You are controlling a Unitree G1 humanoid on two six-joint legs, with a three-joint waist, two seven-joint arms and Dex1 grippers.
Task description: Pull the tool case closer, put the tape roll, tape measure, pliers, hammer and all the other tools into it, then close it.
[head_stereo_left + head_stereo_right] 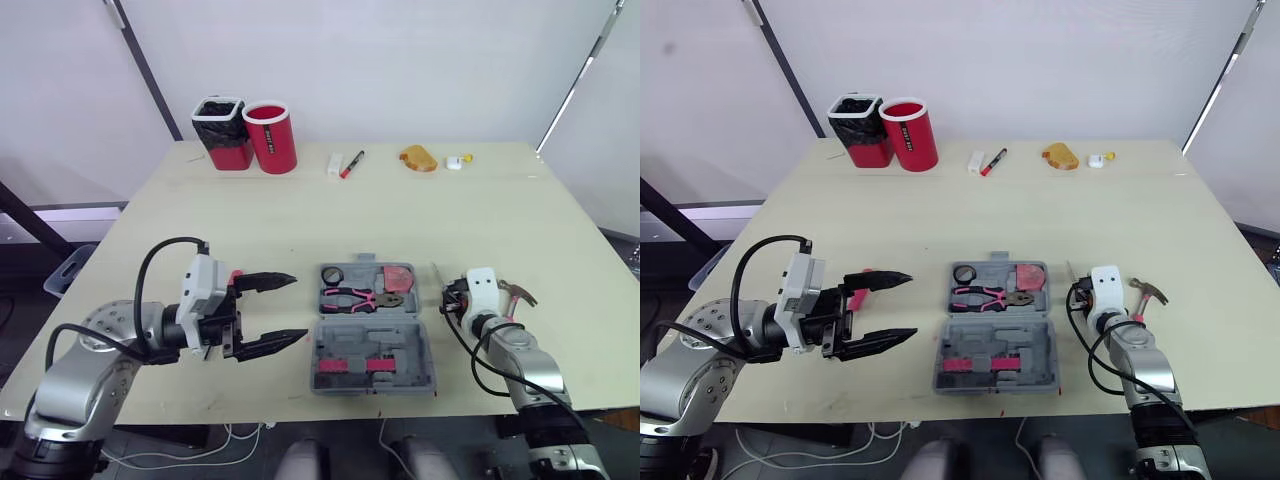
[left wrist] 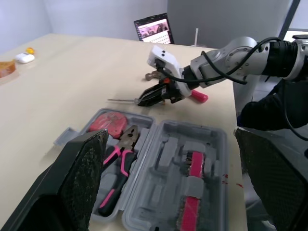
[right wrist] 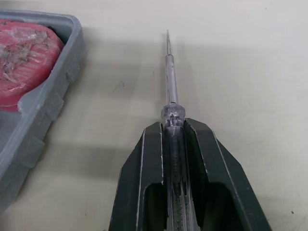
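The grey tool case [image 1: 372, 368] lies open near the table's front edge. Its far half holds a black tape roll [image 1: 332, 274], pink-handled pliers [image 1: 362, 297] and a red tape measure [image 1: 397, 275]. My right gripper [image 3: 173, 127] is just right of the case, low over the table, shut on a clear-handled screwdriver [image 3: 169, 77] whose tip points away past the case's corner. A hammer [image 1: 515, 292] lies on the table beside that gripper. My left gripper [image 1: 270, 313] is open to the left of the case, fingers [image 2: 82, 173] pointing at it, with nothing between them.
At the back left stand a red bin with a black liner [image 1: 222, 132] and a red cup [image 1: 270, 137]. Along the back edge lie a white block [image 1: 335, 164], a red marker [image 1: 351, 164], an orange object [image 1: 418, 158] and a small white item [image 1: 455, 161].
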